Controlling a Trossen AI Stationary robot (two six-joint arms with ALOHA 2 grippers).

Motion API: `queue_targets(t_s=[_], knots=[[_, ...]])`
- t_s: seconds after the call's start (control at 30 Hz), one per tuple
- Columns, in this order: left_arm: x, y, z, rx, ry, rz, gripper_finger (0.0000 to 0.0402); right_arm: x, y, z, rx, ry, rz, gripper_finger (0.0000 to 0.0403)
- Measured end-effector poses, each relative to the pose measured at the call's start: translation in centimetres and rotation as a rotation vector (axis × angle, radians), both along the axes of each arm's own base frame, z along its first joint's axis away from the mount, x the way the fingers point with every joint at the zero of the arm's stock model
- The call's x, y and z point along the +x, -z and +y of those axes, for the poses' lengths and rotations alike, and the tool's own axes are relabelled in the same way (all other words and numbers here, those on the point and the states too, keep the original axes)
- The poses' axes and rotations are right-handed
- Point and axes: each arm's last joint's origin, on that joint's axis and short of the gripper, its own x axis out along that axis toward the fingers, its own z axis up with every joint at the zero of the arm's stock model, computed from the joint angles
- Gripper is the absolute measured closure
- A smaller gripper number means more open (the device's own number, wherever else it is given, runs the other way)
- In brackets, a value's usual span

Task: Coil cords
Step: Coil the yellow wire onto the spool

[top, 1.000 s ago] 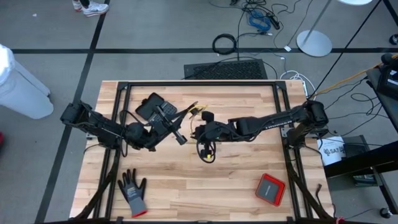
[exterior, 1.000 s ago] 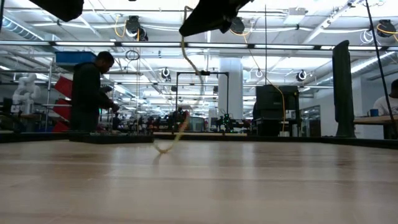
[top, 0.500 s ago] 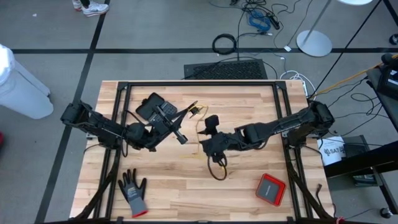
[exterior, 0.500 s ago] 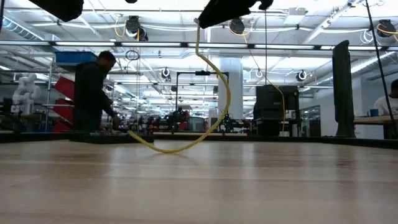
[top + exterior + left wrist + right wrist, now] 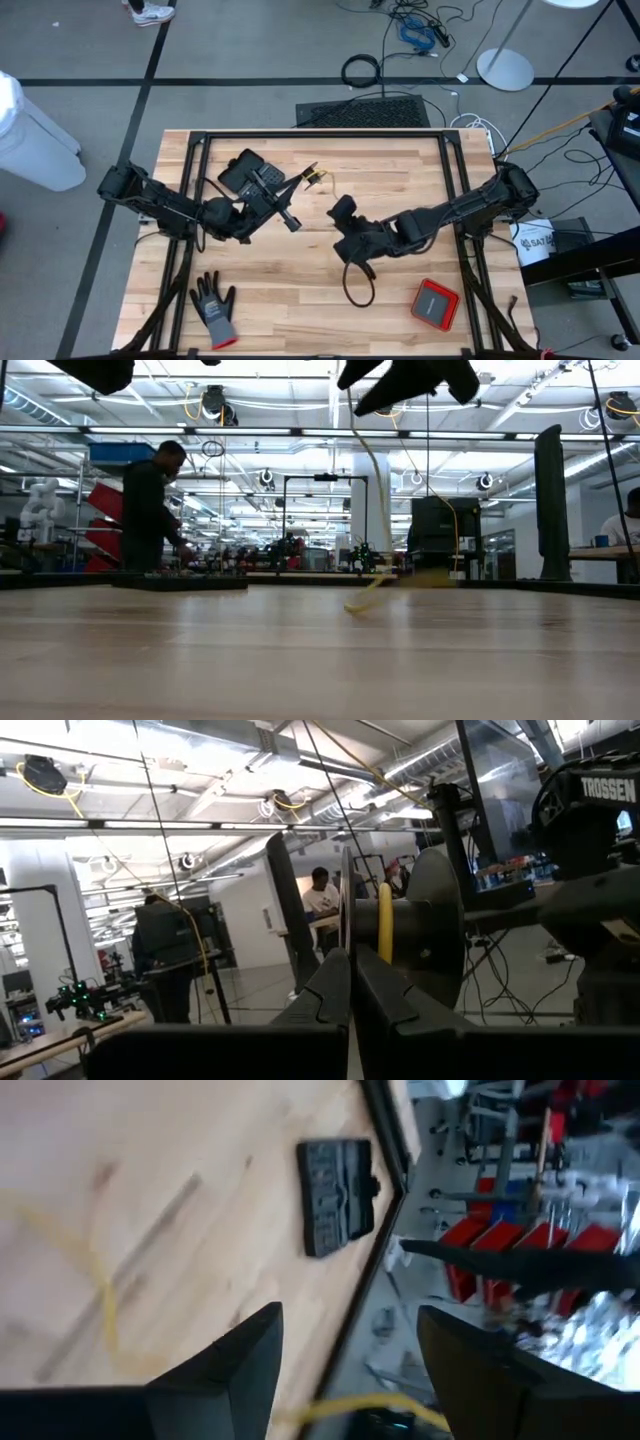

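The right gripper [image 5: 345,232] hovers over the middle of the table [image 5: 300,300], its jaws spread wide with the yellow cord loose between them. The yellow cord [image 5: 357,285] hangs beneath it, looping down to the wood. The left gripper [image 5: 290,222], jaws pressed together, waits to the left, near a flat black device [image 5: 240,172].

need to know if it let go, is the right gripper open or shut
Open: in the right wrist view the right gripper shows a wide gap between its fingers, nothing clamped there.
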Motion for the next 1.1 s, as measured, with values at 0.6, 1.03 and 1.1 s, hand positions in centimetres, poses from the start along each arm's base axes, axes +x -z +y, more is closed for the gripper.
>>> queue_targets(t_s=[0.6, 1.03, 1.1], knots=[[0.0, 0.0, 0.0, -0.001, 0.001, 0.001, 0.0400, 3.2, 5.2, -0.2, -0.483, -0.090, 0.321, 0.0184], [0.0, 0.0, 0.1, 0.001, -0.004, 0.003, 0.0400, 2.7, 3.8, -0.3, -0.343, 0.041, 0.147, 0.0236], [0.0, 0.0, 0.1, 0.002, -0.004, 0.003, 0.0400, 2.0, 3.0, 0.2, -0.278, 0.066, 0.084, 0.0241]])
